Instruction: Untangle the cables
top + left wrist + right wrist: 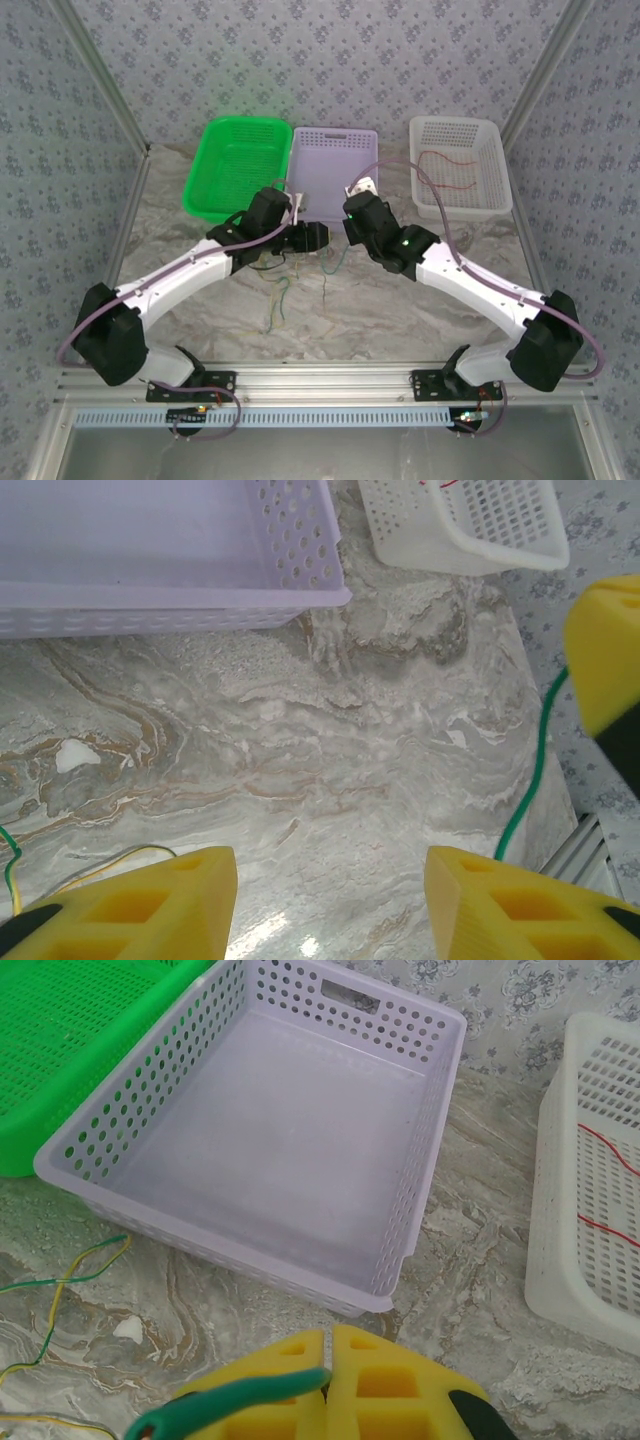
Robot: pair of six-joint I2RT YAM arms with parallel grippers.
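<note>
While the right gripper (327, 1385) clamps the green cable (225, 1410), the left gripper (330, 905) stands apart, empty. Yellow cable (130, 851) lies on the counter (480, 1210) at 6 o'clock from the purple basket (415, 1190); red cable (610, 1148) inside white basket (545, 1260) at 3 o'clock.

Bright and even throughout, lit softly from overhead. Faint, soft-edged shadows on the table (400, 300) beneath the arms (185, 268) and beside the white basket (460, 165), itself slightly washed out. Sharp enough in the top view to make out thin wires.

In the left wrist view, a small glossy highlight on the table at the bottom edge, inside the gap of the left gripper (330, 865). Soft focus on that gripper, crisp on the table beyond. Wide-angle stretch toward the corners of both wrist views.

In the right wrist view, slight blur on the right gripper (328, 1370) and on the green wire (230, 1398) pinched in it. Crisp on the lilac basket (290, 1150).
</note>
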